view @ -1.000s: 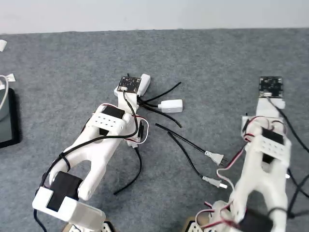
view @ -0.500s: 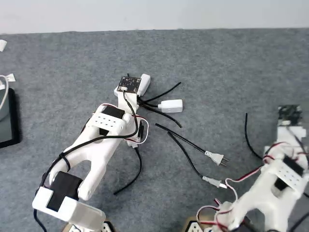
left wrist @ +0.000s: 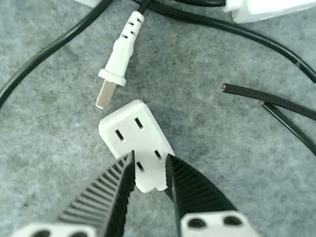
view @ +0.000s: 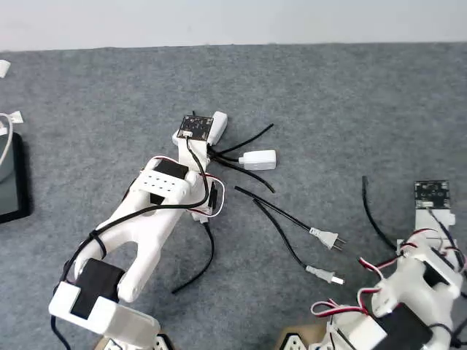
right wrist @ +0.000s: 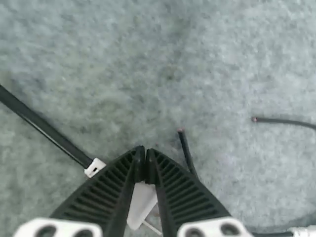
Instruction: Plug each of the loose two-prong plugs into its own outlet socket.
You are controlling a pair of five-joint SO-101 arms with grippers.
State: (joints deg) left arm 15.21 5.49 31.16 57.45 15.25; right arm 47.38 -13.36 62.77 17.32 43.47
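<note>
Overhead first: my left arm (view: 157,211) lies stretched from the near-left corner toward the middle of the grey worktop (view: 328,95), and a spare outlet socket (view: 259,160) sits just beside its wrist. My right arm (view: 416,292) is folded low at the near-right edge. The farther plug (view: 326,236) and the nearer plug (view: 325,275) lie loose between the arms. On the left wrist camera, the left tool (left wrist: 148,160) is clamped on a white outlet socket (left wrist: 136,143). A third plug (left wrist: 117,59) lies just beside it, prongs toward it, not inserted. On the right wrist camera, the right tool (right wrist: 144,150) has its fingers pressed together above a black cable end (right wrist: 183,143).
</note>
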